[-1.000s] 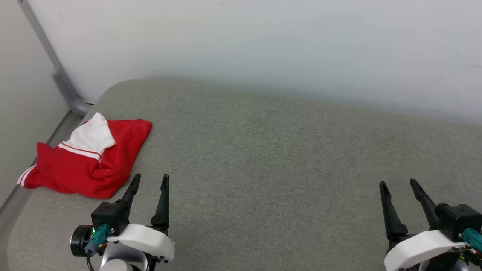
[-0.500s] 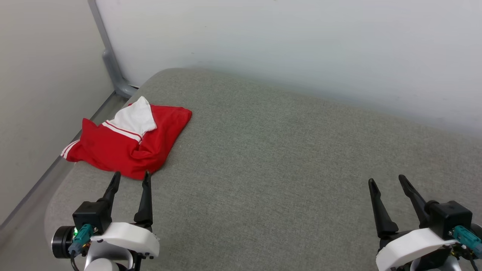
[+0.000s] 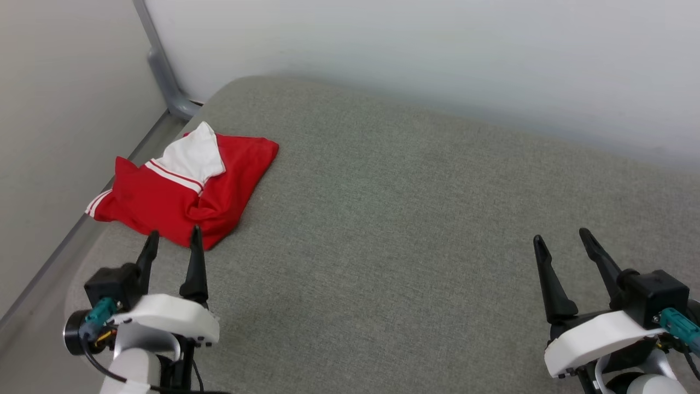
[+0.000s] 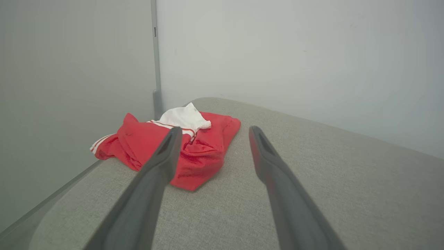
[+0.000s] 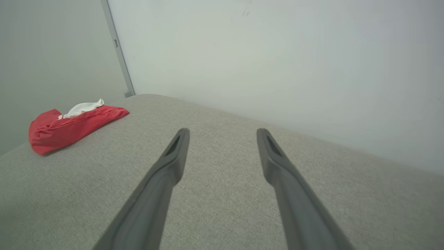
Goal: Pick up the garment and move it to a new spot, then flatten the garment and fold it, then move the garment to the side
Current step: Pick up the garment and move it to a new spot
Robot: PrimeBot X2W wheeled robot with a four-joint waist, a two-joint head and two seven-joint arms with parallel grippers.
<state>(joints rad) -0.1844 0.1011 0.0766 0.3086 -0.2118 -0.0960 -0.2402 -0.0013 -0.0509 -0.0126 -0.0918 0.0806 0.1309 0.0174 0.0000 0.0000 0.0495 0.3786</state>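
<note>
The garment (image 3: pixel 180 189) is a crumpled red shirt with a white sleeve and red-and-white stripe trim, bunched near the far left corner of the grey padded surface (image 3: pixel 415 230). It also lies ahead in the left wrist view (image 4: pixel 173 146) and far left in the right wrist view (image 5: pixel 69 126). My left gripper (image 3: pixel 172 241) stands open just short of the garment's near edge, empty. Over at the lower right my right gripper (image 3: pixel 560 238) is open too, far from the garment, nothing between its fingers.
A pale wall (image 3: pixel 437 65) runs behind the surface, and a grey metal post (image 3: pixel 161 71) rises at the far left corner. The surface's left edge (image 3: pixel 76 257) drops off close to the garment.
The camera turned left and tilted, shifting the whole picture. My left gripper now stands closer to the garment's near edge. Both grippers stayed open.
</note>
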